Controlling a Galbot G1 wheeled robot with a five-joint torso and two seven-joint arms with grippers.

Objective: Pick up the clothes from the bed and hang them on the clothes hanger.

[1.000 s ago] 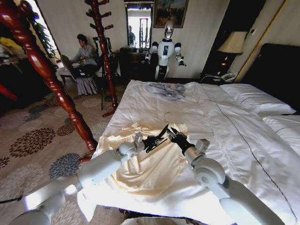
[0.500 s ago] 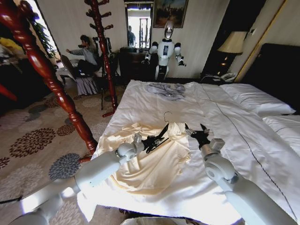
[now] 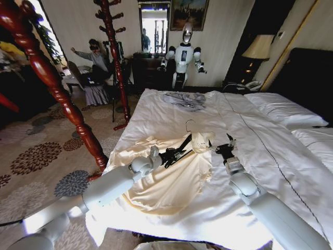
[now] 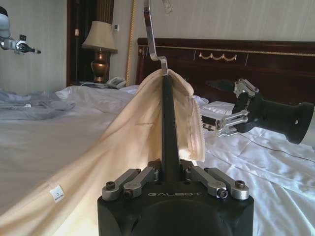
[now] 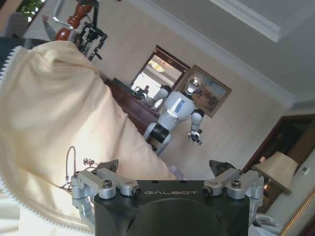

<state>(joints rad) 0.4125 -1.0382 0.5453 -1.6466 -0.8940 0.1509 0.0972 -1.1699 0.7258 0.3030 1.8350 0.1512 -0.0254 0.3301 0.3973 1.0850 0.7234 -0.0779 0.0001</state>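
One shirt (image 3: 169,174), one hanger (image 3: 181,146), one bed (image 3: 270,151) and two grippers are seen. A second, grey garment (image 3: 183,100) is lying near the far edge of the bed, well apart from the rest.

The shirt is pale cream-yellow, thin and soft, with short sleeves. Most of it is spread, wrinkled, on the white cover near the left edge of the bed. Its collar end is lifted off the cover and is draped over the upper end of the hanger, so a small tent of fabric is formed there. In the left wrist view a white zipper edge and a small white label (image 4: 57,193) are visible on the fabric.

The hanger is slim and black, with a silver wire hook (image 3: 188,124) pointing up – it is held tilted above the shirt. The left gripper (image 3: 171,154) is clamped on the lower end of the hanger. In the left wrist view the black bar stands straight up between the closed fingers.

The right gripper (image 3: 221,147) is held just beside the raised collar, on its right – its fingers are spread, and nothing is grasped by them.
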